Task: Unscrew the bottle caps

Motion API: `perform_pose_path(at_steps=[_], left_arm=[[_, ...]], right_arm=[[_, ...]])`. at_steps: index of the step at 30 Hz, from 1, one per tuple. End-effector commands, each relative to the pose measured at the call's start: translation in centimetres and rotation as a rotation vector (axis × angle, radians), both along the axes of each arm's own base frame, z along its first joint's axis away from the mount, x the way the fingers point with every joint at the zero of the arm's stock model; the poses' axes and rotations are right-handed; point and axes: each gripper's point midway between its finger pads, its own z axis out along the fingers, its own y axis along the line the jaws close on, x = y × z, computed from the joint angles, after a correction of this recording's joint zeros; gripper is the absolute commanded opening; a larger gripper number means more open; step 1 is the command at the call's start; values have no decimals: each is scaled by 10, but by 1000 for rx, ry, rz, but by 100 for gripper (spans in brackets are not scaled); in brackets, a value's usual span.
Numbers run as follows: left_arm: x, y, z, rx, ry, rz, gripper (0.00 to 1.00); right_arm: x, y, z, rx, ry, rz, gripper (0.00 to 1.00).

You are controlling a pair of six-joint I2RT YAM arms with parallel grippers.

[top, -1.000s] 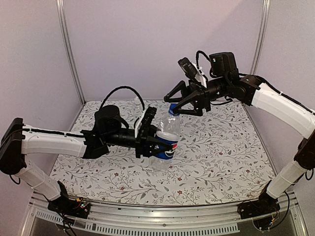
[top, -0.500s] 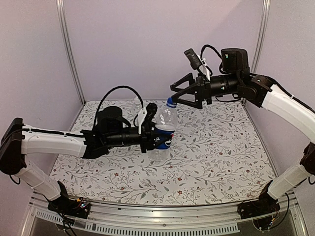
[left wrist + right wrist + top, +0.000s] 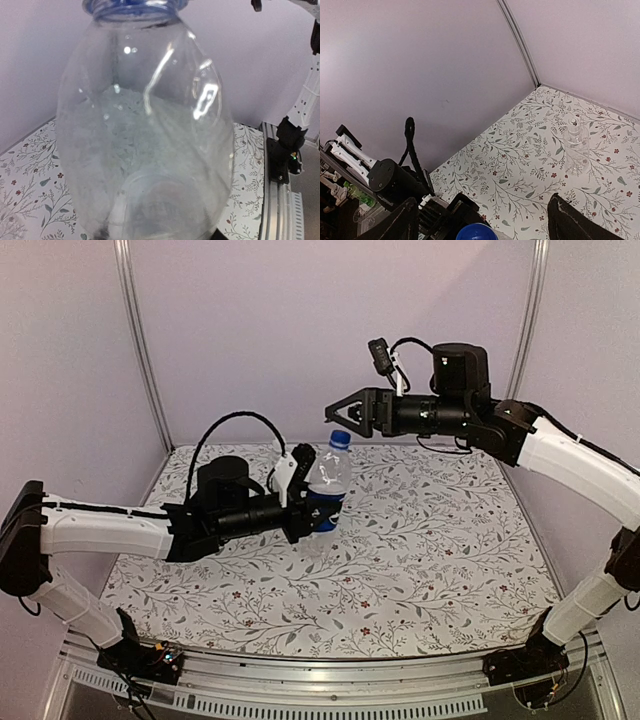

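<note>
Cap alignment is the whole game here imo. The left gripper [image 3: 305, 500] is clamped around the label band of the Pepsi bottle [image 3: 326, 485]. It holds the bottle close to upright, neck leaning a touch toward the right arm, so the blue cap [image 3: 340, 439] sits at the very top. The right gripper [image 3: 343, 416] hangs just above that cap and slightly to its right, jaws spread wide with nothing in them. On the right wrist camera the cap peeks in at the bottom edge, roughly centred between the two fingers [image 3: 390, 222]. So sideways it looks lined up, just not down over the cap yet. My guess is the next move is a short drop onto the cap, then pinch and twist. The plain bottle [image 3: 576, 145] with its white cap [image 3: 573, 121] stands alone on the floral tablecloth [image 3: 450, 540] near the back wall, well apart from both grippers.
</note>
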Motion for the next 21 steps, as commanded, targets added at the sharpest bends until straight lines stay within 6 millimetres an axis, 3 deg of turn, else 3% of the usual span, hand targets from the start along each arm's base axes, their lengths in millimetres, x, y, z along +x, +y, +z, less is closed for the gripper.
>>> perform_pose_path(at_steps=[1, 9, 16, 21], left_arm=[[3, 2, 21, -16, -49, 38, 34], [4, 1, 19, -5, -51, 43, 34], [6, 3, 18, 2, -52, 63, 34], [9, 5, 18, 6, -52, 83, 34]], right_arm=[[7, 12, -10, -6, 31, -47, 85], [-2, 29, -28, -43, 47, -14, 68], [-4, 25, -28, -44, 40, -17, 53], [-6, 23, -29, -48, 39, -17, 49]])
